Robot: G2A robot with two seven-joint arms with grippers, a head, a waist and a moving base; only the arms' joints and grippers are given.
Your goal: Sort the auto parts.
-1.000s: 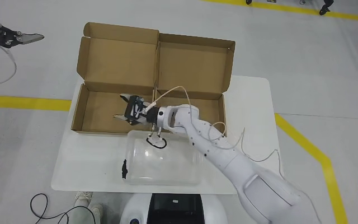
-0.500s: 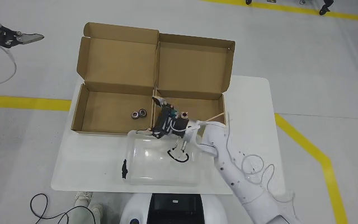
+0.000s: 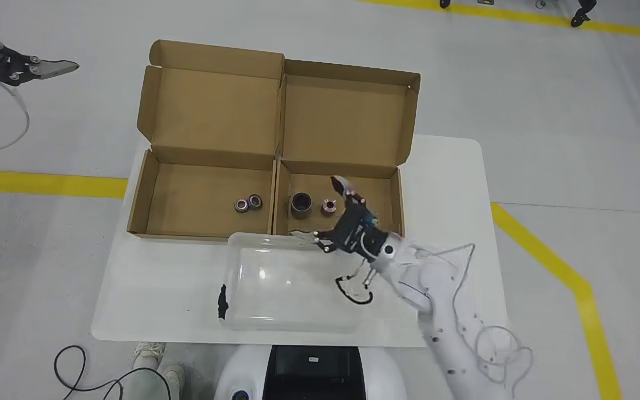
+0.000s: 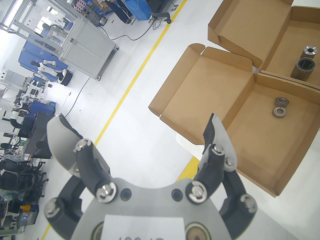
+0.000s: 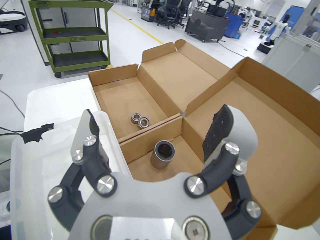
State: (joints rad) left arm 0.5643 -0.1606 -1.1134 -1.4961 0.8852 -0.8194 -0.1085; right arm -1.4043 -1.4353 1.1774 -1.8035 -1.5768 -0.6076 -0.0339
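Two cardboard boxes stand open side by side. Two small bearings (image 3: 247,204) (image 5: 140,121) (image 4: 280,106) lie in the left box (image 3: 165,200). In the right box (image 3: 385,195) stand a dark steel sleeve (image 3: 301,206) (image 5: 163,154) (image 4: 305,68) and a smaller bushing (image 3: 327,207) (image 4: 310,50). My right gripper (image 3: 322,210) (image 5: 157,118) hangs open above the right box's front wall, beside the sleeve, holding nothing. Far off the table's left side, my left gripper (image 3: 60,68) (image 4: 136,126) is open and empty over the floor.
A clear plastic bin (image 3: 250,300) (image 5: 30,161) sits at the table's front, touching the boxes' front walls, with black tape (image 3: 222,300) (image 5: 37,132) on its left rim. Both box lids (image 3: 215,110) lie folded back at the back. White table (image 3: 450,200) lies bare to the right.
My right gripper has drawn back rightward from inside the left box to the right box's front. The two bearings it covered now lie in plain sight. The left arm has not moved.
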